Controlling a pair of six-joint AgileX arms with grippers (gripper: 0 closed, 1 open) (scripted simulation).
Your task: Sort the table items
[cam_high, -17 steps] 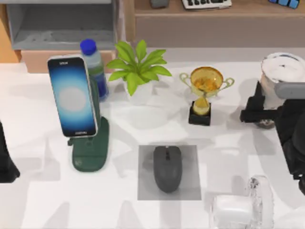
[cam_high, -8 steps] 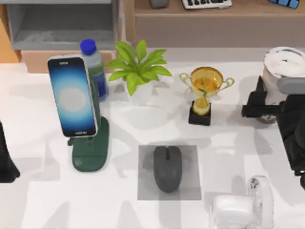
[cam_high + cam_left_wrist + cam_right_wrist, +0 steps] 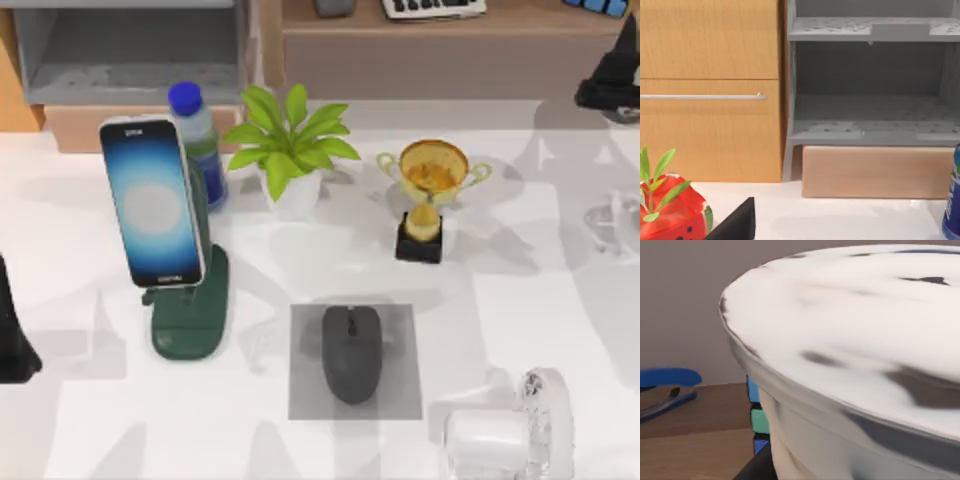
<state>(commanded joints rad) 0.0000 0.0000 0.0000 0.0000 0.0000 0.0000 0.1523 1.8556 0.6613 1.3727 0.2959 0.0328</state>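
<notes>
Your right arm has swung up and back: a second ago it sat at the worktop's (image 3: 330,270) right edge with the milk-tea cup, now its tool (image 3: 612,85) is at the far right corner by the wooden shelf (image 3: 420,45). The right wrist view has the cup (image 3: 855,365) pressed close, so the tool is probably gripping it, though the fingers are hidden. That suggests the cup is headed for the shelf.

Phone (image 3: 152,203) sits on its green stand (image 3: 190,315) at left, mouse (image 3: 351,352) on its grey pad (image 3: 400,330) in the middle. Trophy (image 3: 432,190), plant (image 3: 290,145) and bottle (image 3: 200,135) stand well apart from the cup. Left arm (image 3: 12,335) is parked at the left edge; can't tell its tool's state.
</notes>
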